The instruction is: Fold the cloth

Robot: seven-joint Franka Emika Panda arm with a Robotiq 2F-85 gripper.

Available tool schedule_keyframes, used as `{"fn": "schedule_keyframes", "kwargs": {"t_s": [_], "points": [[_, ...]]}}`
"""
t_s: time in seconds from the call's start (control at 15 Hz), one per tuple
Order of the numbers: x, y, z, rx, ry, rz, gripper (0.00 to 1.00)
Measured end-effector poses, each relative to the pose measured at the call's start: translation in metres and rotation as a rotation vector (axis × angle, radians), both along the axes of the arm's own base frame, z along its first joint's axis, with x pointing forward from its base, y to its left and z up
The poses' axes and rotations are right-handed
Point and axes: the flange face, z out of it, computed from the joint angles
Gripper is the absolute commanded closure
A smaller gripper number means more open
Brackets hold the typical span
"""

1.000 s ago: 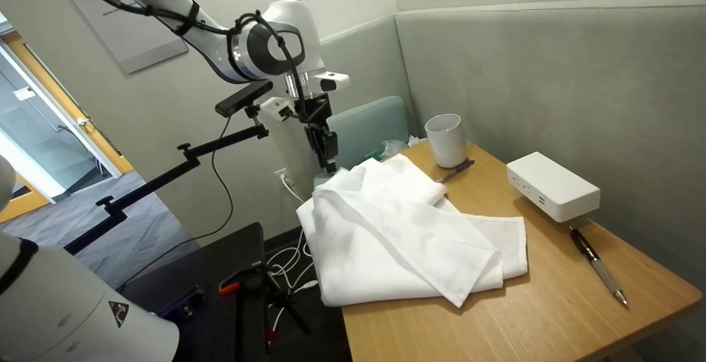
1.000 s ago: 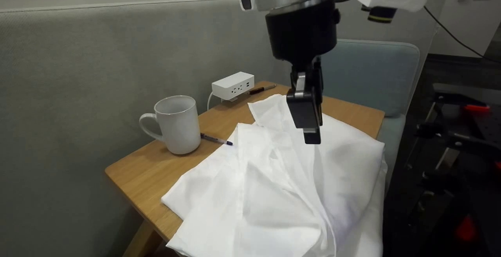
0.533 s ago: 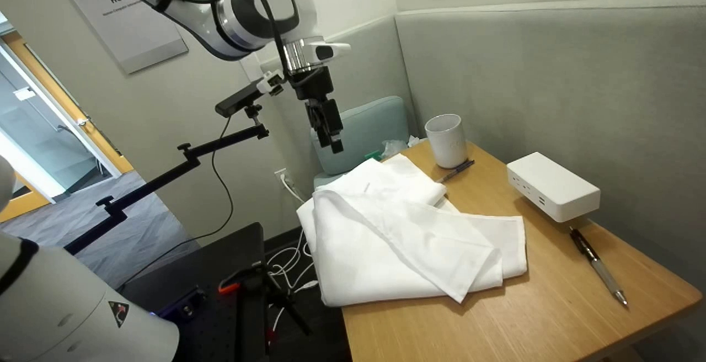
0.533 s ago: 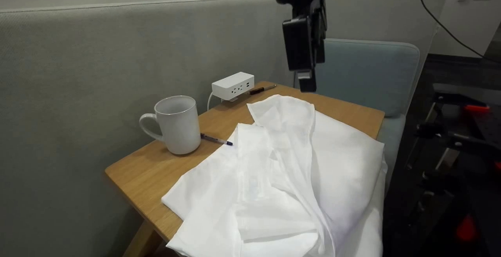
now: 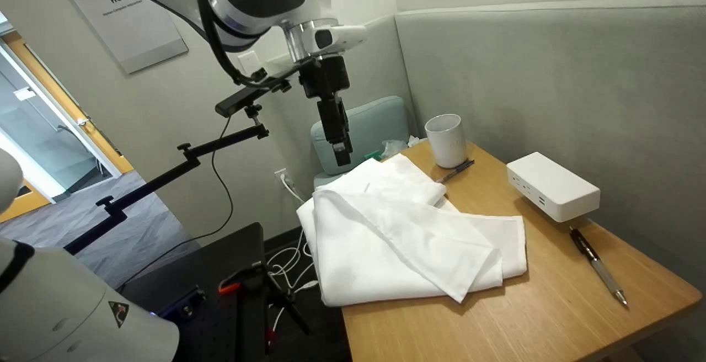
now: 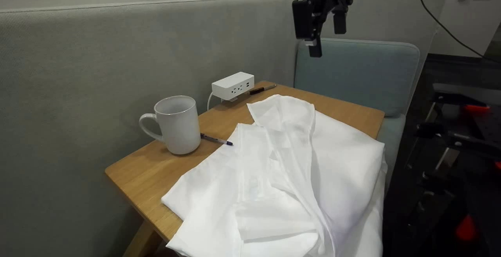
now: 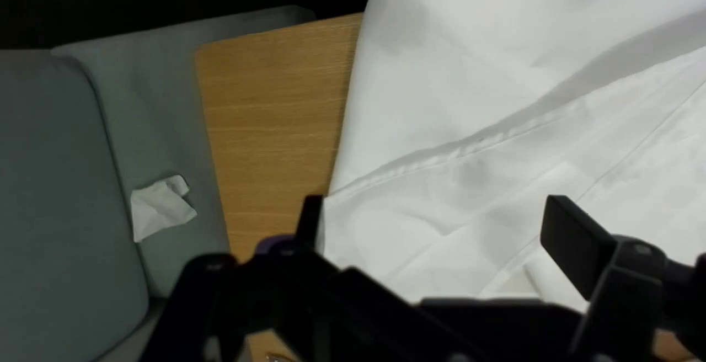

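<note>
Here, white cloth [image 5: 380, 262] and "HCI" poster [image 5: 129, 33].

In both exterior views the cloth [image 6: 282, 182] is brightly lit, nearly washed out in places; soft shadow is cast beside it on the table [image 5: 557, 279]. In the wrist view the tool [image 7: 438, 223] is rendered dark and blurred.

In an exterior view, the gripper [image 5: 342, 155] points down, clear of the white cloth [image 5: 380, 246], which lies in uneven layers on the table [image 5: 543, 307] near a cup [image 5: 448, 144].
</note>
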Motion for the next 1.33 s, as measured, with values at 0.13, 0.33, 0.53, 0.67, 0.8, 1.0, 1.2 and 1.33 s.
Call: {"fn": "schedule_keyframes", "kwargs": {"t_s": [0.13, 0.33, 0.53, 0.67, 0.8, 1.0, 1.2, 1.33], "points": [[0.002, -0.026, -0.009, 0.012, -0.034, -0.086, 0.00], [0.005, -0.064, -0.025, 0.024, -0.089, -0.203, 0.00], [0.005, -0.084, -0.039, 0.010, -0.085, -0.252, 0.00], [0.004, -0.082, -0.042, 0.009, -0.079, -0.249, 0.00], [0.005, -0.082, -0.043, 0.009, -0.079, -0.251, 0.00], [0.008, -0.092, -0.051, 0.017, -0.107, -0.303, 0.00], [0.014, -0.114, -0.076, 0.057, -0.157, -0.361, 0.00], [0.016, -0.124, -0.104, 0.085, -0.180, -0.392, 0.00]]}}
